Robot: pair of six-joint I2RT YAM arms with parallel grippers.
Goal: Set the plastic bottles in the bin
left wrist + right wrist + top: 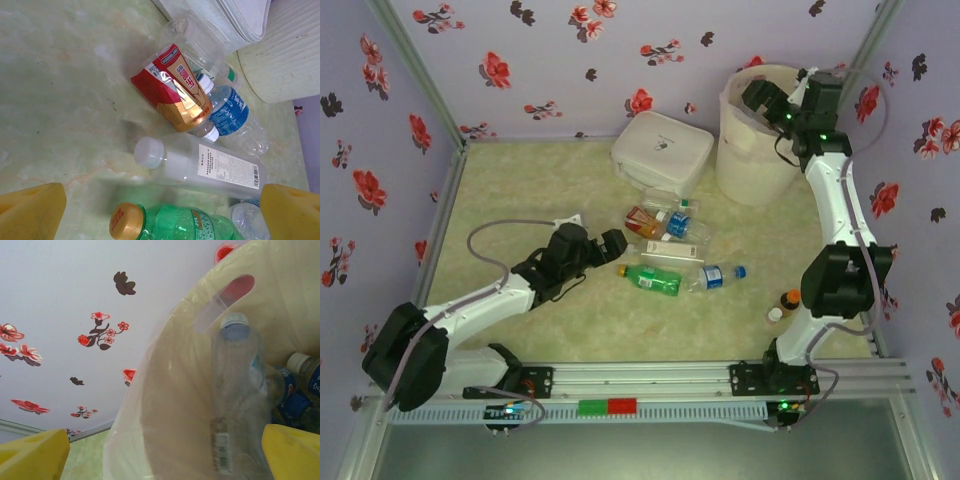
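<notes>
Several plastic bottles lie in a cluster mid-table: a red-labelled one (645,220) (172,90), a blue-labelled one (678,222) (230,110), a frosted white-capped one (670,250) (200,162), a green one (653,280) (180,222) and a clear blue-capped one (715,277). My left gripper (615,243) (160,215) is open just left of them, its jaws higher than the green bottle's cap and not around it. My right gripper (760,100) (162,460) is open over the cream bin (760,140) (280,290). A clear bottle (237,390) stands loose inside the liner (165,405), beside other bottles (287,385).
A flat white case (662,150) (235,17) lies behind the cluster, left of the bin. A tiny brown bottle (788,300) stands by the right arm's base. Flowered walls close the table on three sides. The bin's wall (285,55) is just beyond the cluster.
</notes>
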